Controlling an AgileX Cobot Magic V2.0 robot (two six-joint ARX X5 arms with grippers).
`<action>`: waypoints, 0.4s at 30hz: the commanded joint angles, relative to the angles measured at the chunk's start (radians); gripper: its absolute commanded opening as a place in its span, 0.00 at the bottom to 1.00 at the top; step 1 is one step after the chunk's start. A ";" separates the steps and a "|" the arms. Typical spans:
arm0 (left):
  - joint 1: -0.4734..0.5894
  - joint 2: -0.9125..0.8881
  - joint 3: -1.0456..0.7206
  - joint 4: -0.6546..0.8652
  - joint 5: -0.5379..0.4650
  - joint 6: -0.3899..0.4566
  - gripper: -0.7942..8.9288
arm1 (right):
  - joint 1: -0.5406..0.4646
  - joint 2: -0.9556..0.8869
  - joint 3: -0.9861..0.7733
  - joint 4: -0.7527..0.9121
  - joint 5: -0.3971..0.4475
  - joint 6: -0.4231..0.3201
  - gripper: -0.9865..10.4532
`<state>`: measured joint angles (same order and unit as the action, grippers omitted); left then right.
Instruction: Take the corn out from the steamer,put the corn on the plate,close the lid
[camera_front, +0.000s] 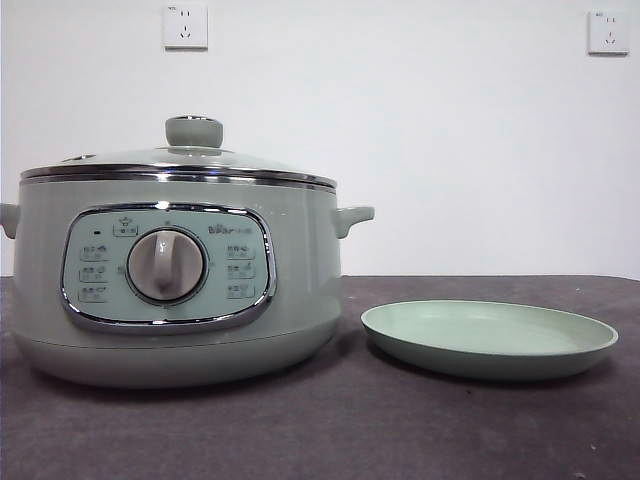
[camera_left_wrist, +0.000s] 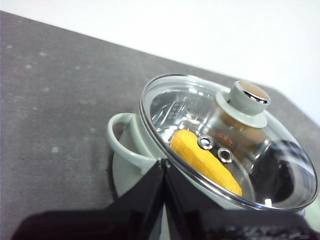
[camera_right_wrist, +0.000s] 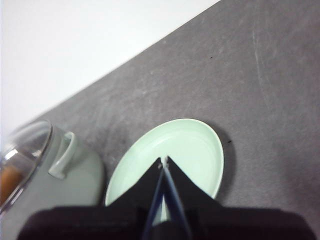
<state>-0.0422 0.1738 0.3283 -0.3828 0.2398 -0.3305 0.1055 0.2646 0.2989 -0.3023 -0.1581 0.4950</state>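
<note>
The pale green steamer (camera_front: 170, 290) stands at the left of the table with its glass lid (camera_front: 180, 160) resting on it. Through the glass in the left wrist view, the yellow corn (camera_left_wrist: 202, 160) lies inside the steamer (camera_left_wrist: 125, 150) beneath the lid (camera_left_wrist: 225, 145). My left gripper (camera_left_wrist: 164, 165) hangs above the steamer's handle side, shut and holding nothing. An empty plate (camera_front: 490, 338) lies to the right of the steamer. High over the plate (camera_right_wrist: 195, 150) my right gripper (camera_right_wrist: 163, 161) is shut and empty. Neither arm shows in the front view.
The dark grey table (camera_front: 320, 430) runs to a white wall with two sockets (camera_front: 185, 25). The steamer's side handle (camera_front: 352, 217) points toward the plate, with a small gap between the two.
</note>
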 joint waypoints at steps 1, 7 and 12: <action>0.002 0.087 0.077 -0.023 0.006 0.082 0.07 | 0.000 0.095 0.097 -0.038 -0.007 -0.137 0.08; 0.002 0.285 0.246 -0.069 0.093 0.163 0.07 | 0.000 0.311 0.314 -0.162 -0.082 -0.277 0.09; 0.002 0.436 0.371 -0.136 0.200 0.214 0.08 | 0.000 0.477 0.478 -0.296 -0.233 -0.393 0.09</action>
<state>-0.0422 0.5903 0.6872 -0.5117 0.4191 -0.1555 0.1055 0.7250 0.7624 -0.5861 -0.3641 0.1715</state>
